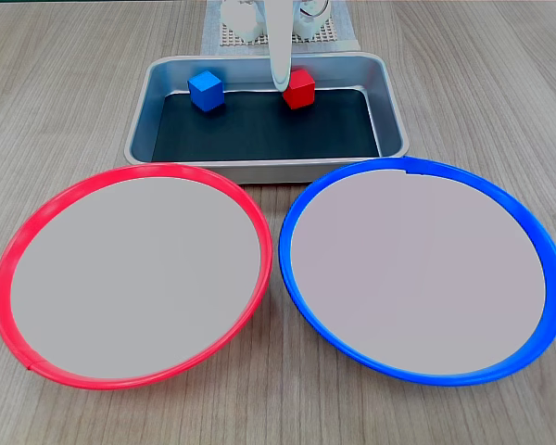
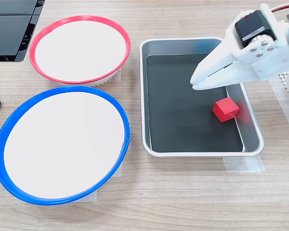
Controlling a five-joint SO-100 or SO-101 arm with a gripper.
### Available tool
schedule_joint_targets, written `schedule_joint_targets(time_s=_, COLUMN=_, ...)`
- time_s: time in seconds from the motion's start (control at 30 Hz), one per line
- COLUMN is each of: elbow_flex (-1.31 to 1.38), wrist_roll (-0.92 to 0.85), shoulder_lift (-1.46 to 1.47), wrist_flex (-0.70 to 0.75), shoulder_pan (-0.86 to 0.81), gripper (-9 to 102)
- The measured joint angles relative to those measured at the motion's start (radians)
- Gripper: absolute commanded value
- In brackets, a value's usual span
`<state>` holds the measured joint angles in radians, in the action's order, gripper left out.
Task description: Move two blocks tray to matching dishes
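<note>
gripper [image 2: 194,83] above tray [image 2: 192,153], near red block [image 2: 225,109]

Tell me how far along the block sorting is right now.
Nothing is delivered yet: the red-rimmed dish and blue-rimmed dish hold no blocks. The red block and blue block both sit in the tray. The tool hovers over the tray beside the red block, gripping nothing; it is shut. Left: pick up each block and place it in its matching dish.

End effector [image 2: 194,83] positioned above tray [image 2: 190,153], jaws together. Red block [image 2: 225,109] lies on tray floor. Red-rimmed dish [image 2: 80,19] and blue-rimmed dish [image 2: 58,198] rest on worktop [image 2: 183,197].
</note>
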<state>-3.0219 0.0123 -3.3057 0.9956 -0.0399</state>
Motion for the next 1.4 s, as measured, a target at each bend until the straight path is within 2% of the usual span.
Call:
schedule_joint_targets(time_s=0.37, elbow_flex=0.0, wrist_roll=0.006, shoulder_lift=0.0, wrist_flex=0.0, shoulder_pan=-0.006, gripper=0)
schedule_joint_targets(time_s=0.43, elbow_flex=0.0, wrist_roll=0.008, shoulder_lift=0.0, wrist_flex=0.0, shoulder_pan=-0.008, gripper=9)
schedule_joint_targets(time_s=0.57, elbow_flex=0.021, wrist_roll=-0.025, shoulder_lift=0.012, wrist_flex=0.021, shoulder_pan=-0.032, gripper=0)
schedule_joint_targets(time_s=0.63, elbow_flex=0.087, wrist_roll=-0.187, shoulder_lift=0.106, wrist_flex=0.038, shoulder_pan=-0.021, gripper=0)
schedule_joint_targets(time_s=0.73, elbow_flex=0.219, wrist_roll=-0.698, shoulder_lift=0.33, wrist_flex=0.06, shoulder_pan=-0.018, gripper=0)
schedule_joint_targets(time_s=0.77, elbow_flex=0.265, wrist_roll=-0.804, shoulder_lift=0.413, wrist_flex=0.069, shoulder_pan=-0.028, gripper=0)
schedule_joint_targets(time_s=0.83, elbow_flex=0.437, wrist_roll=-1.088, shoulder_lift=0.653, wrist_flex=0.153, shoulder_pan=-0.041, gripper=0)
schedule_joint_targets(time_s=0.87, elbow_flex=0.58, wrist_roll=-1.292, shoulder_lift=0.81, wrist_flex=0.253, shoulder_pan=-0.046, gripper=2)
schedule_joint_targets(time_s=0.9, elbow_flex=0.68, wrist_roll=-1.416, shoulder_lift=0.896, wrist_flex=0.33, shoulder_pan=-0.046, gripper=5)
schedule_joint_targets(time_s=1.0, elbow_flex=0.936, wrist_roll=-1.598, shoulder_lift=1.135, wrist_flex=0.494, shoulder_pan=-0.034, gripper=17)
schedule_joint_targets(time_s=1.07, elbow_flex=1.058, wrist_roll=-1.647, shoulder_lift=1.252, wrist_flex=0.589, shoulder_pan=0.0, gripper=28)
schedule_joint_targets(time_s=1.17, elbow_flex=1.144, wrist_roll=-1.764, shoulder_lift=1.353, wrist_flex=0.666, shoulder_pan=0.009, gripper=31)
schedule_joint_targets(time_s=1.2, elbow_flex=1.154, wrist_roll=-1.829, shoulder_lift=1.385, wrist_flex=0.678, shoulder_pan=0.011, gripper=28)
schedule_joint_targets(time_s=1.4, elbow_flex=1.095, wrist_roll=-1.976, shoulder_lift=1.447, wrist_flex=0.604, shoulder_pan=0.032, gripper=28)
